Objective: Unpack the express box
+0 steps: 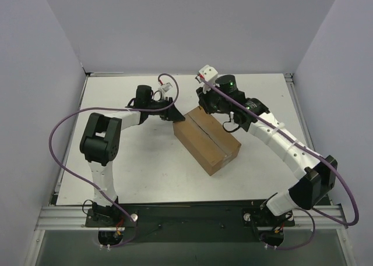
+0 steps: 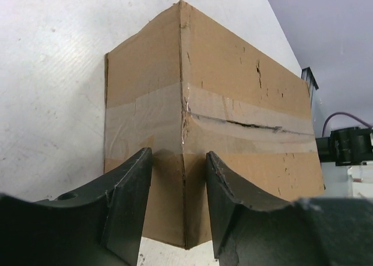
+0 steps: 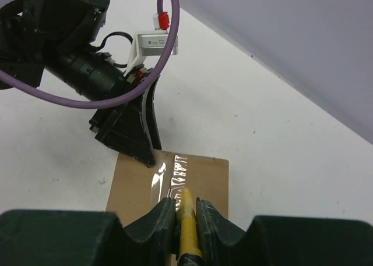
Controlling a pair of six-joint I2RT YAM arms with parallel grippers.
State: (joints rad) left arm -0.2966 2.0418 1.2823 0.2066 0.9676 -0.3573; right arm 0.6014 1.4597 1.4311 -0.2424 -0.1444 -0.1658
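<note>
**Box end flanked by the left gripper; knife clamped in the right gripper over the seam**

The express box (image 1: 207, 139) is seen lying flat on the counter (image 1: 140, 173), with its flaps closed. Its long axis is laid diagonally. One end is pointed at the two grippers and the other is pointed away from them, toward the near right of the counter. The taped centre seam (image 2: 250, 123) is run along this long axis, and a dark slit is visible in the tape.

The left gripper (image 2: 178, 155) is found partly open, directly in front of the box's end. A vertical corner edge of the box is placed between its fingers (image 2: 131, 196). Whether the fingers press on the cardboard cannot be told.

The right gripper (image 3: 185, 205) is closed on a yellow utility knife (image 3: 187, 231), which is pointed forward from between the fingers. The box top is seen just below and ahead of this gripper, with the knife tip over the taped seam near the box's end. The left gripper is seen just beyond that end, facing the right gripper.
</note>
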